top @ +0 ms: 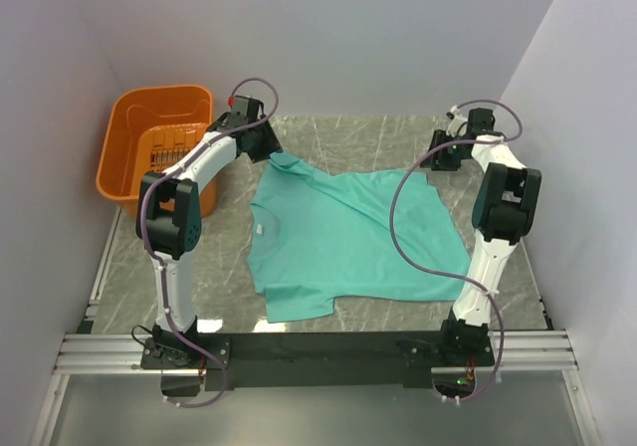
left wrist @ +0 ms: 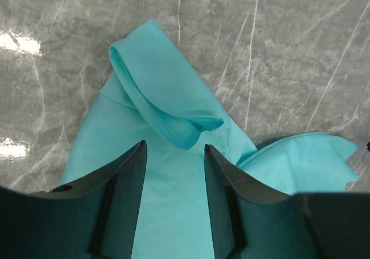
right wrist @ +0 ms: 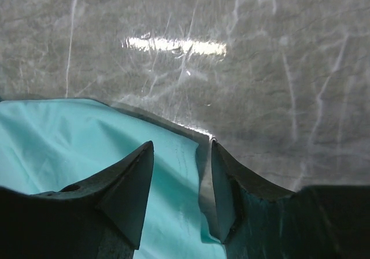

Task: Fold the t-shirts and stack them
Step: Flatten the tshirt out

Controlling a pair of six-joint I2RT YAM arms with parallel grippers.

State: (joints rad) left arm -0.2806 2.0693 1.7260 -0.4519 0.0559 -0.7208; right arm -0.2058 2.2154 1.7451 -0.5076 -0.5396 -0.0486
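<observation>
At the far left corner of the grey marbled bench (top: 398, 137) stands the orange slatted plastic basket (top: 127, 137), with nothing visible inside it. Just beside it the left tool (left wrist: 173, 148) hangs over the rolled-over sleeve (left wrist: 165, 100) of the teal short-sleeved cotton t-shirt (top: 348, 237), jaws parted, nothing pinched. The shirt lies spread mid-bench, mostly flat, probably laid out for folding. At its far right corner the right tool (right wrist: 181, 144) straddles the cloth's edge, likewise released. The placement suggests both far corners are to be taken together.
</observation>
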